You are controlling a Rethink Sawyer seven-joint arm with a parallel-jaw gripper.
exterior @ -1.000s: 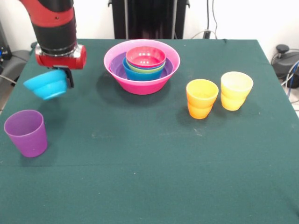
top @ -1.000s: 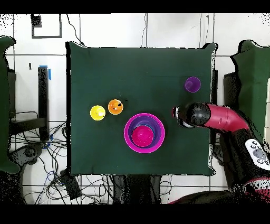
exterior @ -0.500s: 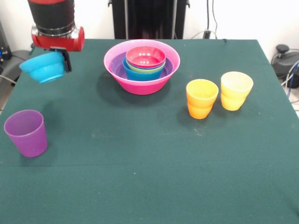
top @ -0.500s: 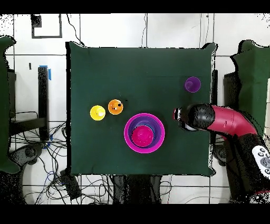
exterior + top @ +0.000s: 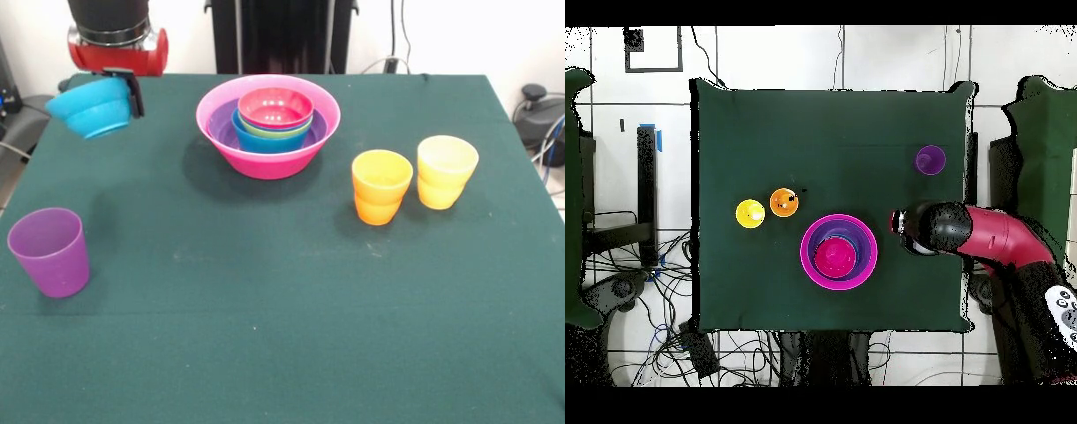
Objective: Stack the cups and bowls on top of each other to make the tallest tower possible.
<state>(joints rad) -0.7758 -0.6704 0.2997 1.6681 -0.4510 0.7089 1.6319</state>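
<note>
My gripper hangs above the table's left side, shut on the rim of a tilted cyan bowl held in the air. In the overhead view the arm covers that bowl. The tower is a wide hot-pink bowl with purple, blue and green bowls nested inside and a small red-pink bowl on top; from above it shows as pink rings. A purple cup stands upright below the gripper. An orange cup and a yellow cup stand side by side at the right.
The green cloth table ends close to the purple cup on that side. From above, the orange cup and yellow cup sit on the far side of the tower from the arm. Cables lie beyond the table edges.
The gripper has risen with the cyan bowl, lifting it higher above the table and drawing slightly toward the tower. Cups and tower have not moved.
</note>
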